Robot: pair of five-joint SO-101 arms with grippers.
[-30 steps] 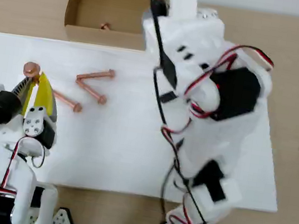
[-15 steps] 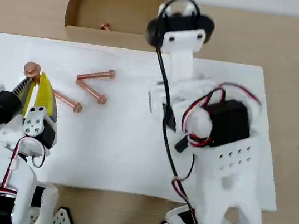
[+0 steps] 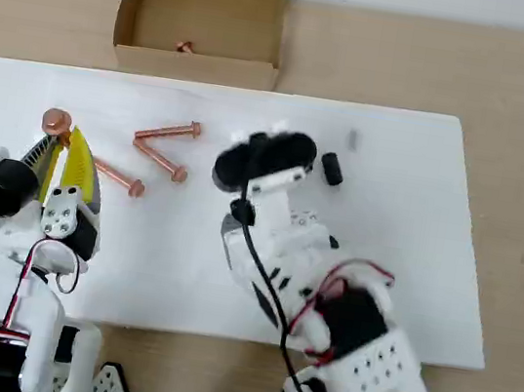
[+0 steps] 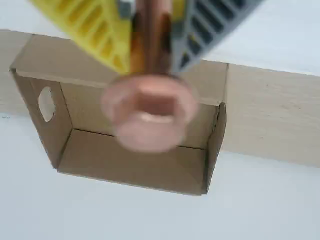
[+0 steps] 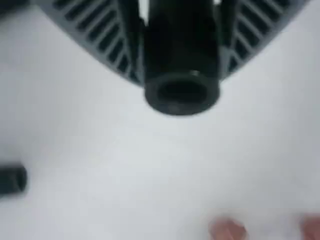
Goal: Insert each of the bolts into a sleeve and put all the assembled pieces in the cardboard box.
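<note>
Bolt (image 4: 150, 112) pinched head-out in left tool (image 4: 150, 67); black sleeve (image 5: 182, 97) clamped in right tool (image 5: 181, 79), over white sheet (image 5: 115, 165).

The right arm (image 3: 341, 326) has folded back from its long stretch toward the cardboard box (image 3: 203, 12). That has drawn the right gripper (image 3: 265, 152) from above the box's far corner a second ago, past the box's side half a second ago, and back over the white sheet (image 3: 408, 277), so the box now lies well ahead of the gripper's tip and off to one side. With the arm's bulk gone from that stretch of sheet, a loose black sleeve (image 3: 332, 170) has come into sight just beside the gripper, apart from it.
</note>
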